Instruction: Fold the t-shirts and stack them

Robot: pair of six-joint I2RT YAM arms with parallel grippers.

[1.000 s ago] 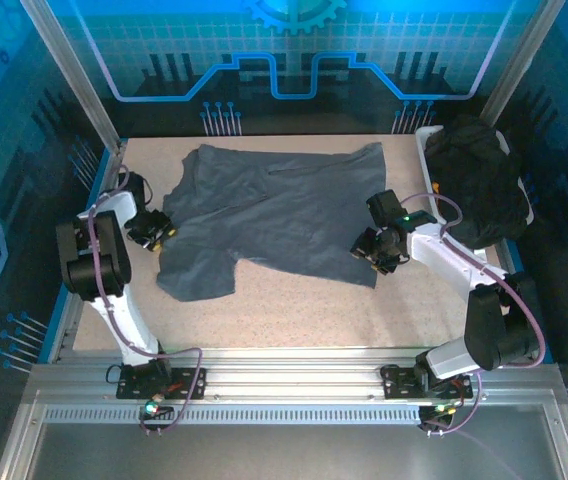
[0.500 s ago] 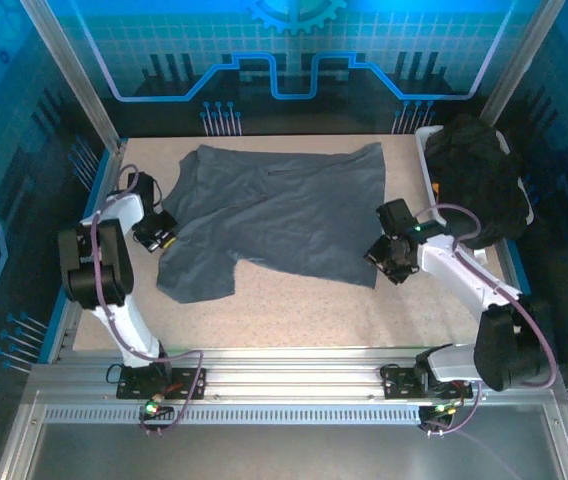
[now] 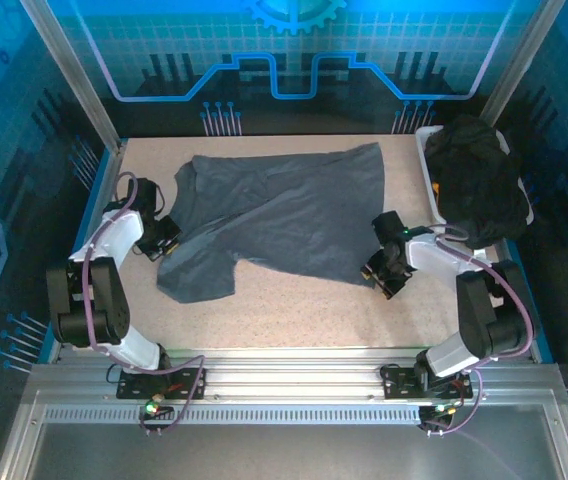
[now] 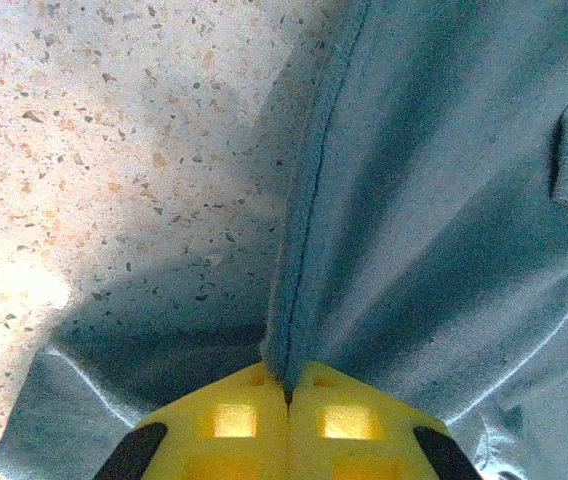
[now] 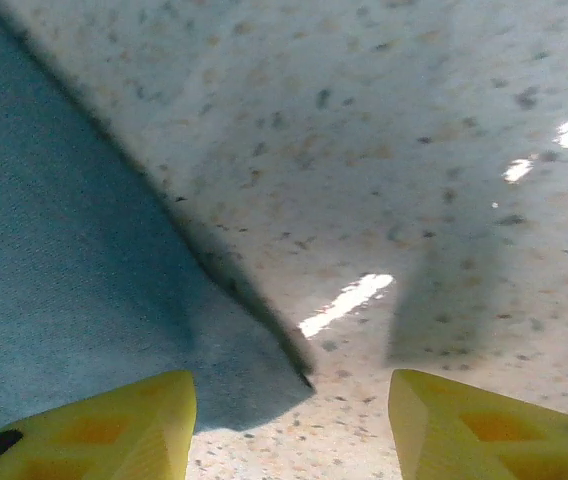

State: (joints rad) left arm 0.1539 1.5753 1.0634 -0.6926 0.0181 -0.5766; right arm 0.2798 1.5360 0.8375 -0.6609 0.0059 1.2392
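A blue-grey t-shirt, black t-shirts, a beige speckled table, a yellow left hand

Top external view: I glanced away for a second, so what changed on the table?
The left gripper edged right onto the blue-grey t-shirt at its left edge and shut on it. The right gripper, open throughout, drew back toward that shirt's near right corner. The black t-shirts stayed piled at the right.

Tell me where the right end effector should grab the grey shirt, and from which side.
Probably the near right hem corner of the grey shirt, from the table side: it lies flat, pointing into the gap of the open right end effector.
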